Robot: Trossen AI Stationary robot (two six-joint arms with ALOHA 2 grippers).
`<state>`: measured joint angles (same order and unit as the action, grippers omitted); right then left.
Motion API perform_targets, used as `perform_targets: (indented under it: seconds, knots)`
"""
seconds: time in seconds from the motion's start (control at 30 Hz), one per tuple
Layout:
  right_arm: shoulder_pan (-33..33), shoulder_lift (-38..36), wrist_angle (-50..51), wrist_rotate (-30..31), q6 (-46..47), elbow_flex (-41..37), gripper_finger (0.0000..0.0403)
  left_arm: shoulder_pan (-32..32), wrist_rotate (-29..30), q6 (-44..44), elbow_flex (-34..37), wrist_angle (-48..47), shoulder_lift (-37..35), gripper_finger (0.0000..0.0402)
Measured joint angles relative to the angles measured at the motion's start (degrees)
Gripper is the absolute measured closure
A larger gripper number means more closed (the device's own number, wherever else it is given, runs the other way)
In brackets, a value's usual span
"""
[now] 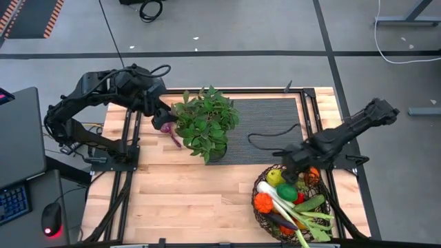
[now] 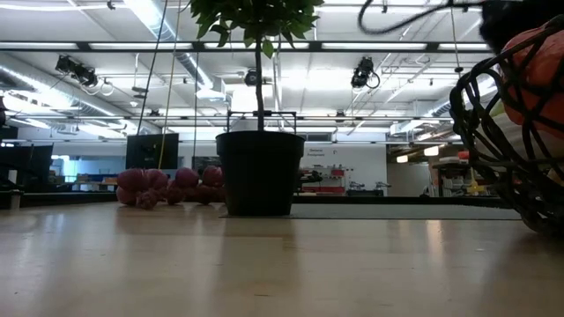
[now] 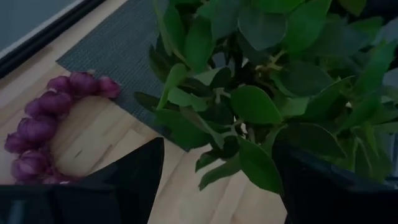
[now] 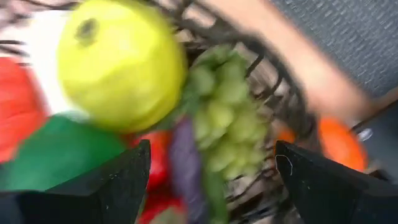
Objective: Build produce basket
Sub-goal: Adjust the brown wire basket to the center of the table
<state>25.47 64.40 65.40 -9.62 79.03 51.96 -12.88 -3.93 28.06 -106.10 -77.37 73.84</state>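
Lying beside open left gripper point(image 3: 217, 180): purple onions point(image 3: 43, 121)

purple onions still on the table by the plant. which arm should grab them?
Left. Its open tool is beside the purple onions at the potted plant. The right tool is over the basket, across the table.
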Motion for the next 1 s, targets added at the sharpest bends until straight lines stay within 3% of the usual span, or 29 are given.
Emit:
perform_targets:
  seconds: [0.2,0.4,0.6,0.77,1.0]
  knots:
    - [-12.14,6.57,1.90,-3.30,-15.03,-1.40,0.0058,0.00,0.25,1.66,0.00,0.45,0.02,0.0114]
    - [-21.11,3.16,4.70,-0.97,-21.53,-1.41,0.0058,0.00,0.25,1.77,0.00,0.21,0.02,0.0114]
    - [-25.58,-0.81,4.71,1.38,-22.37,-1.41,0.0058,0.00,0.25,1.81,0.00,-0.06,0.02,0.0114]
    - [-28.66,-1.05,5.94,-0.25,-22.36,-1.28,0.0058,0.00,0.27,1.81,0.00,-0.03,0.02,0.0114]
    - [-28.96,-1.94,24.66,-0.42,-23.47,5.57,0.0058,0.00,0.27,1.83,0.00,-0.01,0.02,0.0114]
